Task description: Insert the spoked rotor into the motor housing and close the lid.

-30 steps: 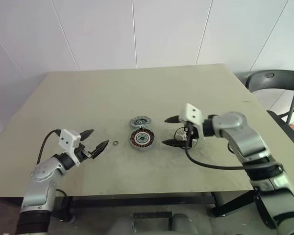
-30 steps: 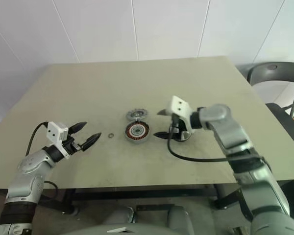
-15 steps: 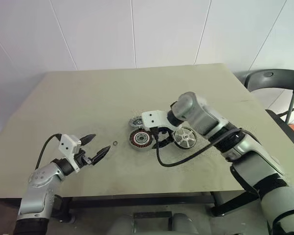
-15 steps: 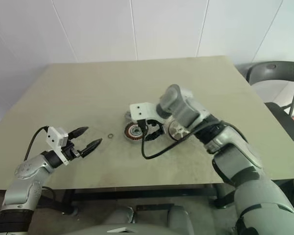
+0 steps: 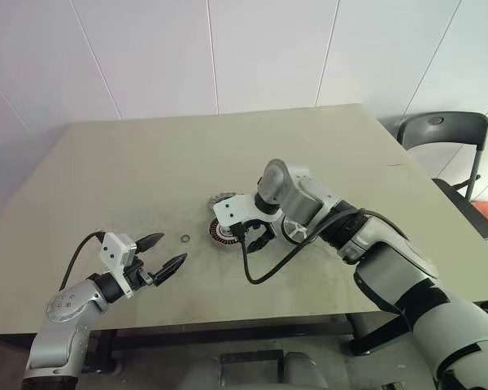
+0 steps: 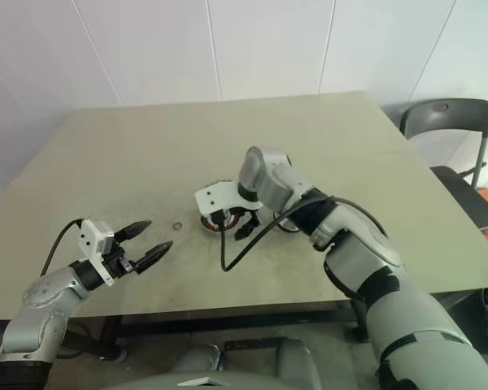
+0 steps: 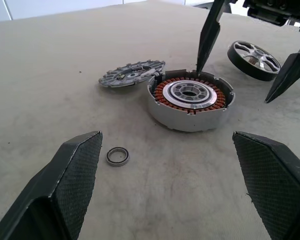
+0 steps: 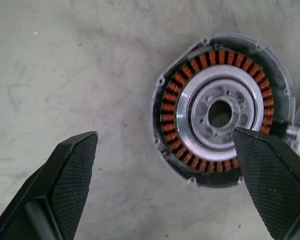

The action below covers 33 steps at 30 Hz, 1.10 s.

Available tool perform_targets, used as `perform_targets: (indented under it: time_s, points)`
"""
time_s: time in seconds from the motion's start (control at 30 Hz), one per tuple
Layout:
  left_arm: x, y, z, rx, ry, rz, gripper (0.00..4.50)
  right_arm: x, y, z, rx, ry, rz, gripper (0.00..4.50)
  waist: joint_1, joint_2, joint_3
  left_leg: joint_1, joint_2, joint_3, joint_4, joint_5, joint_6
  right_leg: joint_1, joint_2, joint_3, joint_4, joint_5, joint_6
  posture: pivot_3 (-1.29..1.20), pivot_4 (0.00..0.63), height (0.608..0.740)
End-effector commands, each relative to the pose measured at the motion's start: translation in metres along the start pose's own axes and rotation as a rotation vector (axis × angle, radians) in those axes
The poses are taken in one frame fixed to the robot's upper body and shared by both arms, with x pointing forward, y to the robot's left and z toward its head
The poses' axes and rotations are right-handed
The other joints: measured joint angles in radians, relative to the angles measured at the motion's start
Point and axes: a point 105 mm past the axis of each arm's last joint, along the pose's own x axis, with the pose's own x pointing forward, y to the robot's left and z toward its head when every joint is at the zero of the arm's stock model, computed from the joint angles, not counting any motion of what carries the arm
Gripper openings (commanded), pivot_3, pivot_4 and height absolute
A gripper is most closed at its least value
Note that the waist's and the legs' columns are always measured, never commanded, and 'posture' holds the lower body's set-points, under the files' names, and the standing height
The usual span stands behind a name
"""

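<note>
The motor housing (image 7: 190,100), a dark-rimmed round shell with copper windings and a silvery hub, lies at mid-table. Just behind it rests the grey ribbed lid (image 7: 131,73). To the housing's right lies the spoked rotor (image 7: 253,52), a black ring with silvery spokes. My right gripper (image 5: 259,236) hangs open over the housing, pointing steeply down, with nothing between its fingers (image 8: 75,170). One fingertip stands close to the housing's far rim. My left gripper (image 5: 169,249) is open and empty, low over the table to the left of the housing, aimed at it.
A small loose washer (image 7: 117,156) lies on the table (image 5: 146,162) between my left gripper and the housing. A dark chair (image 5: 439,130) stands past the table's right edge. A white wall rises behind the table.
My right arm has swung left from the rotor to above the housing, and its gripper has tipped downward. The left gripper has moved a little toward the table's front edge. Both stay open.
</note>
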Motion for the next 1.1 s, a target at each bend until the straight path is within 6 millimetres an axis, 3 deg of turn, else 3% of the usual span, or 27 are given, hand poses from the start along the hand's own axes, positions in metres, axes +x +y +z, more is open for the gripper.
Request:
perform_targets:
  time_s: [0.03,0.63,0.73,0.93,1.1]
  points:
    - [-0.002,0.000,0.008,0.037,-0.030,0.003,4.43,-0.003,-0.010,0.006,-0.043,0.018,-0.042,4.50,0.001,0.000,0.000,0.000,0.000,0.000,0.000,0.000,0.000,0.000,0.000,0.000,0.000,0.000,0.000,0.00,0.000,0.740]
    - [-0.001,0.004,0.004,0.045,-0.035,0.011,4.43,0.011,-0.003,0.002,-0.018,0.028,0.014,4.50,0.001,0.000,0.000,0.000,0.000,0.000,0.000,0.001,-0.002,-0.001,0.000,0.000,0.000,0.000,0.000,0.00,0.000,0.740]
    - [-0.001,0.005,0.004,0.047,-0.037,0.013,4.50,0.015,-0.003,0.003,-0.004,0.022,0.011,3.94,0.000,0.000,0.000,0.000,0.000,0.000,0.000,0.001,-0.002,-0.001,0.000,0.000,0.000,0.000,0.000,0.00,0.000,0.740]
    - [0.000,0.005,0.007,0.064,-0.048,0.026,4.50,0.022,-0.005,0.003,-0.001,0.035,-0.003,2.03,0.000,-0.001,-0.001,0.000,0.000,0.000,-0.001,0.001,-0.002,0.000,0.000,0.000,0.000,0.000,0.000,0.00,0.000,0.740]
    - [0.002,0.007,0.012,0.078,-0.056,0.034,4.50,0.016,-0.008,0.007,-0.009,0.024,-0.015,1.97,-0.002,-0.001,-0.001,0.002,0.001,0.000,0.000,0.002,-0.003,0.001,0.002,0.001,0.001,-0.001,-0.001,0.00,0.000,0.740]
